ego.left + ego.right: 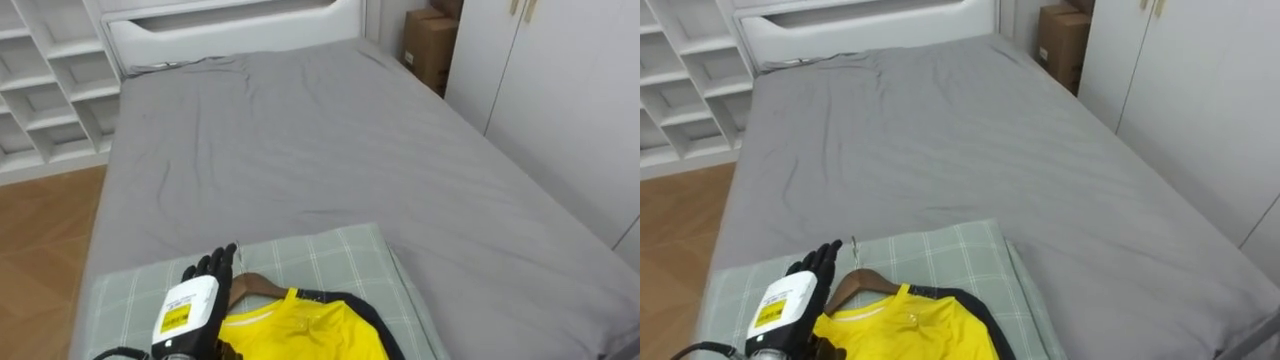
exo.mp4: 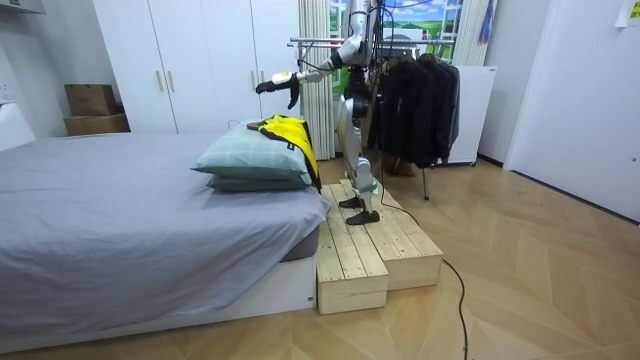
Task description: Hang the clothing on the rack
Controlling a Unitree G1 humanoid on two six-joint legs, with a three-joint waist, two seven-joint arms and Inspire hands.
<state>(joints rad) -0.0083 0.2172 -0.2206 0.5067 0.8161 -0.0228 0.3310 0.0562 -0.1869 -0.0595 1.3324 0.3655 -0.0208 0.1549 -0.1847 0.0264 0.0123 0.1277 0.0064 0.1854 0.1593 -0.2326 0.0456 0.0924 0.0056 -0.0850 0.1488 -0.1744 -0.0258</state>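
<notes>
Well above yellow shirt point(image 1: 300, 330), left hand point(image 1: 205, 277) hovers, fingers point(image 1: 222, 258) straight.

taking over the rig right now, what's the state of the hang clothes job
Left hand: open, held in the air above the hook end of the hanger, gripping nothing.
Things: the yellow shirt is on a wooden hanger, lying on the top pillow on the bed.
Done: shirt is on the hanger.
Left: grasp the hanger, lift it, turn to the clothes rack behind the robot and hook it on.
</notes>
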